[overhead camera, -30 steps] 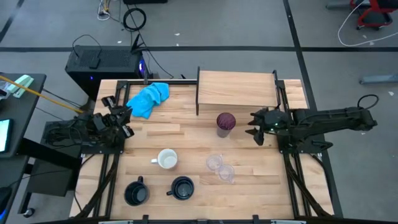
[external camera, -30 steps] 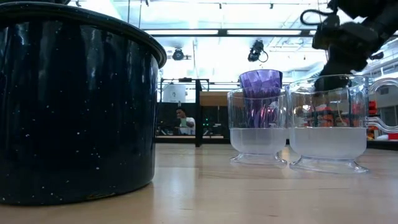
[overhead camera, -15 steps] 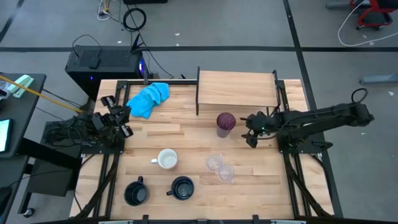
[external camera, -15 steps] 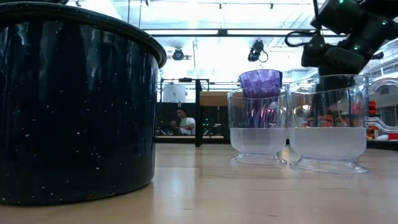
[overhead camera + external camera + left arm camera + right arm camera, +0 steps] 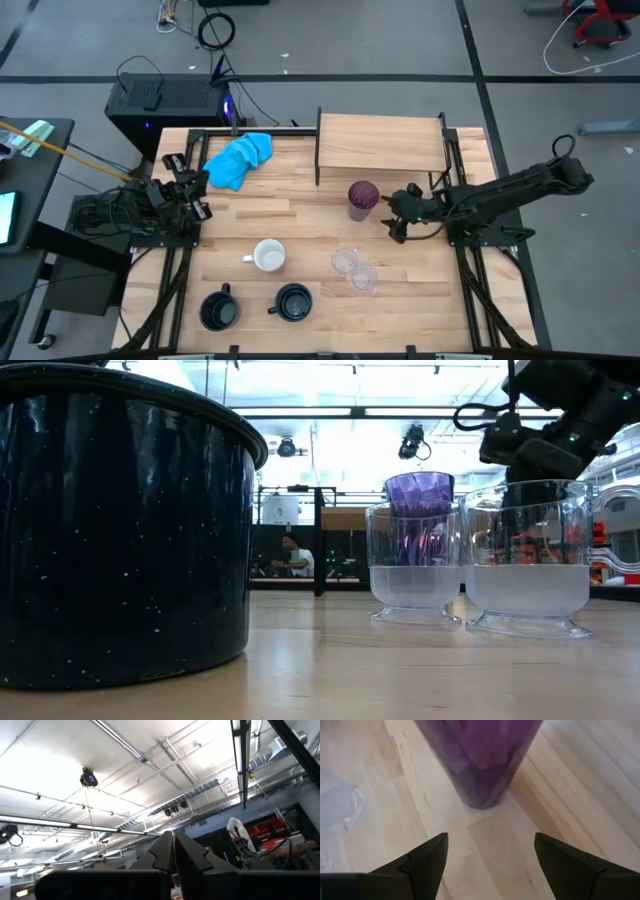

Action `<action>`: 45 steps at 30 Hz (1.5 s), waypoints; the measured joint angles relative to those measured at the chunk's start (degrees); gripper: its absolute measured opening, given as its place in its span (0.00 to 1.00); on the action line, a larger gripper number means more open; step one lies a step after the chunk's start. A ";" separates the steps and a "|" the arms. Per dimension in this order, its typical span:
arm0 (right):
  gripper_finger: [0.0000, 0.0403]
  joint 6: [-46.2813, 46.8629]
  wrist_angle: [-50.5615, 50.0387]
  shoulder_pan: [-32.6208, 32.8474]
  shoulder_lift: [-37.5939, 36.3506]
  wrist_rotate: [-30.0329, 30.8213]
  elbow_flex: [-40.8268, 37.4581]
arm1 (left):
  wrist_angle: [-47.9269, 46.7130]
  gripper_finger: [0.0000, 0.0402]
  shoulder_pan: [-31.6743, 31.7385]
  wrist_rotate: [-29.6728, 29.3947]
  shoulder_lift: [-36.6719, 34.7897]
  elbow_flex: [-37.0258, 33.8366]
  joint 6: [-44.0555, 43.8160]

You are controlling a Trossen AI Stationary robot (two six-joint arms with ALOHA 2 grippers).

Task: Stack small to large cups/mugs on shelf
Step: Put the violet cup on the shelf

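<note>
Beside purple tumbler (image 5: 362, 197): right gripper (image 5: 397, 215), fingers spread wide. Slide straight, squeeze low, keep tumbler upright. Left gripper (image 5: 197, 197) far off, fingers pressed together.

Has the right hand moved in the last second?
Yes. In the high view the right hand has come down and moved a little toward the purple tumbler; the tumbler itself has stayed put.

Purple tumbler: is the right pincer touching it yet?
Apart. In the right wrist view the open right pincer points at the purple tumbler, with bare table showing between its fingertips and the tumbler's base.
</note>
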 joint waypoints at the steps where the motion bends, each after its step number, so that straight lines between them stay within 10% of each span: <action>1: 0.75 0.16 -0.16 0.22 0.17 -0.08 -0.02 | -0.01 0.07 0.01 0.00 0.00 0.00 -0.03; 45: 0.99 0.78 38.83 3.39 1.70 12.83 -19.65 | -0.14 0.05 0.00 -0.41 0.00 0.00 0.62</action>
